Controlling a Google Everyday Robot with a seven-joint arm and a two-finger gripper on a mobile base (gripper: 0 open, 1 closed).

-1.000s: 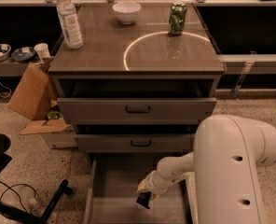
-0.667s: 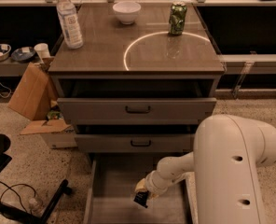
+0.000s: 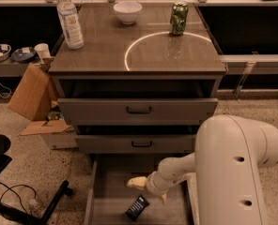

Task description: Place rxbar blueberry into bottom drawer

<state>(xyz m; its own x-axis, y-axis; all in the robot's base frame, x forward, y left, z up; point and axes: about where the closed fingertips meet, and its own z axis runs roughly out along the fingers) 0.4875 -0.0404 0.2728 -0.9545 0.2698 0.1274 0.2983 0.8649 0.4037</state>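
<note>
The bottom drawer (image 3: pixel 111 198) stands pulled out. Just above its floor the claw (image 3: pixel 147 191) hangs spread and empty. The rxbar blueberry (image 3: pixel 137 207) lies flat inside, likely light, slick-wrapped, best pinched across its narrow sides.

Gripper (image 3: pixel 149 191): matt cream plastic, fingers apart, over bottom drawer (image 3: pixel 111 193), which is smooth matt grey. Just beside gripper, rxbar blueberry (image 3: pixel 137 207) in dark wrapper. Well beyond gripper, worktop (image 3: pixel 101 55) is polished and reflective.
</note>
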